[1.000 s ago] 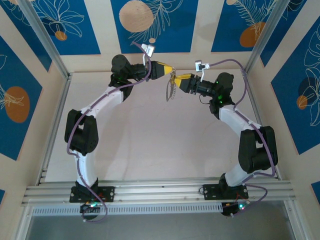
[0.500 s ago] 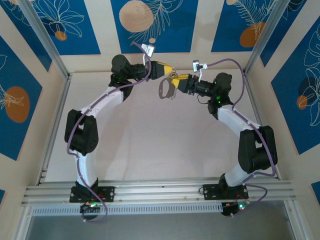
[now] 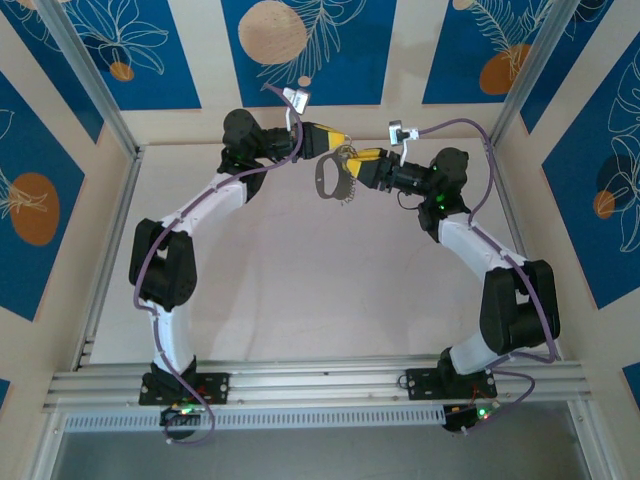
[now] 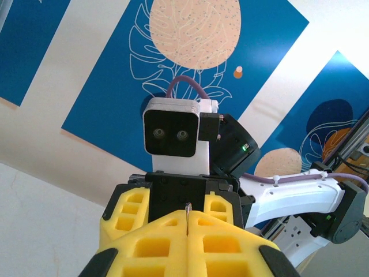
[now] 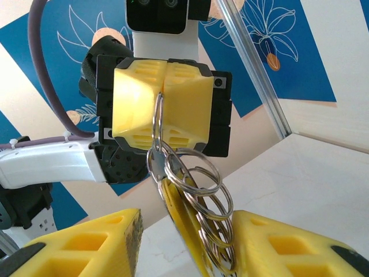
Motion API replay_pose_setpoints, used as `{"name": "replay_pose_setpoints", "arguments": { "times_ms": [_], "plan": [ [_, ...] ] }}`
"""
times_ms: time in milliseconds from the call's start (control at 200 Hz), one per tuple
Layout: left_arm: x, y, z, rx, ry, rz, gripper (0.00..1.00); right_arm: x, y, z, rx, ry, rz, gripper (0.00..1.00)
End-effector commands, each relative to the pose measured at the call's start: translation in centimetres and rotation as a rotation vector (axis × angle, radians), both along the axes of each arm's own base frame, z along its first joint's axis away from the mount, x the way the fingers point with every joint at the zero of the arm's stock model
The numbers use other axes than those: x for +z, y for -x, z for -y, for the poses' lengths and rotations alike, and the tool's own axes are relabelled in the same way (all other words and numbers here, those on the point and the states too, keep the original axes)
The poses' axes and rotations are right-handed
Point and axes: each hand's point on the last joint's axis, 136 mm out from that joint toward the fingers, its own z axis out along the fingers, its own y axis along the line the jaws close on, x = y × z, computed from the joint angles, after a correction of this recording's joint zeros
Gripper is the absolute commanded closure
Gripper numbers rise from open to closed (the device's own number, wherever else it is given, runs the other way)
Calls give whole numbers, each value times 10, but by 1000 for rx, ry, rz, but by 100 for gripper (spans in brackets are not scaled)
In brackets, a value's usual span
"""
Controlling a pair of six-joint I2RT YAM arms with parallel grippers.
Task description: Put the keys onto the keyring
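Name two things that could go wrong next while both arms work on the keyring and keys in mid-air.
1. The left gripper pinches the keyring by thin wire only; a tug could pull it free and drop everything.
2. The right gripper is open around the dangling keys; closing now might grab several at once or jam them.

The left arm and right arm are showing glossy white shells between bulky black joint housings, with thin purple cables looping along them. The left end effector and right end effector are carrying ribbed yellow plastic fingers on black screwed plates, beside white camera boxes with black faces; small green lights are glowing.
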Motion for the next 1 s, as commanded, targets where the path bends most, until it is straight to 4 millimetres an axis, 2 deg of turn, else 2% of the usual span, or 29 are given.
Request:
{"name": "replay_pose_setpoints", "arguments": {
  "times_ms": [0,220,340,450,560,785,995],
  "plan": [
    [24,15,-2,-13,27,91,100,7,11,0,17,0,26,55],
    [27,17,-3,-12,29,96,100,7,11,0,23,-3,20,57],
    [28,18,-3,-14,29,97,100,5,6,9,-14,-10,9,53],
    [28,18,-3,-16,27,97,100,8,4,20,-46,-25,5,52],
    [29,19,-3,-15,28,101,100,10,6,23,-49,-28,11,52],
    [29,18,-3,-16,28,100,100,10,7,15,-22,-27,6,53],
    [30,18,-3,-16,29,102,100,5,-7,2,-12,-27,-6,53]
  ]
}}
